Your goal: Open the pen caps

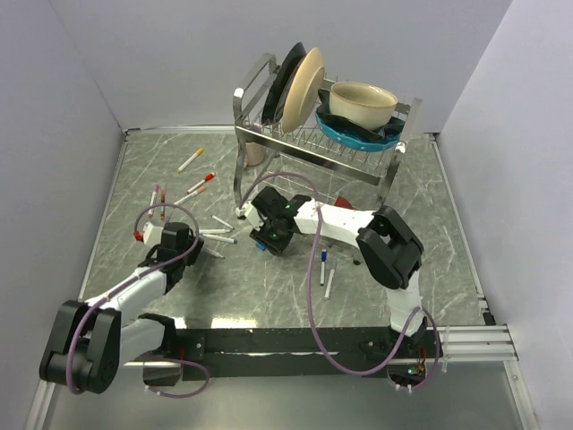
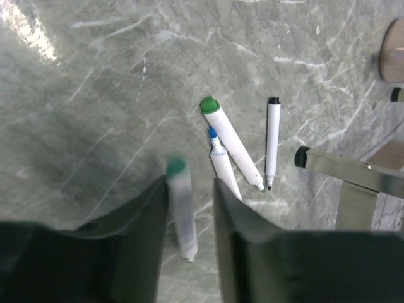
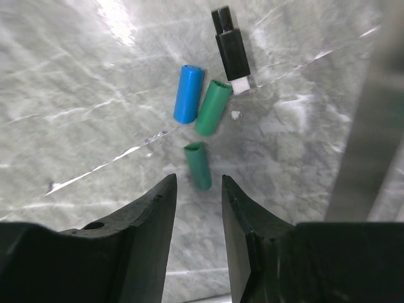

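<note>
both jaws spread, nothing pinched: one cap and one barrel lie loose at the fingertips

the right gripper (image 3: 198, 179) stands open with a green cap (image 3: 199, 165) lying free just ahead of its gap. a second green cap (image 3: 213, 107) and a blue cap (image 3: 188, 93) lie touching each other further out. the left gripper (image 2: 190, 183) is also parted. a blurred green-ended pen (image 2: 183, 221) sits in its gap, seemingly against one finger, and is not clamped. to finish this set-down well, i judge both jaws should widen fully and lift straight away, so neither finger drags the cap or rolls the barrel. next, the right gripper goes to the pens at the right, by the blue-capped one.
</note>
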Motion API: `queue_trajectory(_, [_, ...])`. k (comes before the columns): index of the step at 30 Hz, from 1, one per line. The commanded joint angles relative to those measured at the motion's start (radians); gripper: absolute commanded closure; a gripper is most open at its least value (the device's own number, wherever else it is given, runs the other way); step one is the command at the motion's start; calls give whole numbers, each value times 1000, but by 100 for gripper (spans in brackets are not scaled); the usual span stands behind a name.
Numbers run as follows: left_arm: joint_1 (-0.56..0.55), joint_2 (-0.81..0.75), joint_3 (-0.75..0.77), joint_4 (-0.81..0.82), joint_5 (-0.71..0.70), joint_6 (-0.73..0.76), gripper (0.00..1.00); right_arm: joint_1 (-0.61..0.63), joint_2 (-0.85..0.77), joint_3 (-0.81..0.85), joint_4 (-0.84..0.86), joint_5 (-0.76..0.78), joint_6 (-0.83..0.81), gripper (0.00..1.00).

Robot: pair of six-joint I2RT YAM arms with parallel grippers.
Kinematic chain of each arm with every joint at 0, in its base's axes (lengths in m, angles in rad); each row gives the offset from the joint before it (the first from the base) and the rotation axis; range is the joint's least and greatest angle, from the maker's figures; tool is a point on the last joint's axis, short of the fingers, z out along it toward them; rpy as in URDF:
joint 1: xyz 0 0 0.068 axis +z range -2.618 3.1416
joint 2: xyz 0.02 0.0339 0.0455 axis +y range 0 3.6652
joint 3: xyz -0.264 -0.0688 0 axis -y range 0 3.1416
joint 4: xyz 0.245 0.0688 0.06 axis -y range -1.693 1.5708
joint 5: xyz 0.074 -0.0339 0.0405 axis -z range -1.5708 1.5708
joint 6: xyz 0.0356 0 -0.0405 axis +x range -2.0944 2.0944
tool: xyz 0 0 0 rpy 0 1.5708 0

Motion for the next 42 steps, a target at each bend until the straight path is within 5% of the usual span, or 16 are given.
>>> queue_trajectory(1, [15,42,59,19,-3,7,48,-1,-114,-13,12,-16,-22,55])
queue_trajectory(8, [27,-3,89,-34,-2,23,28,-1,-196,-77,20,-67,-57,54])
queue_trajectory(19, [30,-402,281,-260,69,311,1,-1,-383,-189,-67,-300,-276,53])
queue_trajectory(27, [32,-401,476,-407,322,657,1,-1,-729,-503,25,-332,-506,50])
queue_trajectory(33, [30,-444,390,-412,349,728,1,-77,-939,-718,-73,-349,-909,38])
queue_trajectory(36, [32,-490,384,-400,380,736,1,-137,-963,-741,-228,-351,-1123,36])
queue_trajectory(42, [32,-553,365,-389,351,722,0,-145,-883,-785,-186,-263,-1198,41])
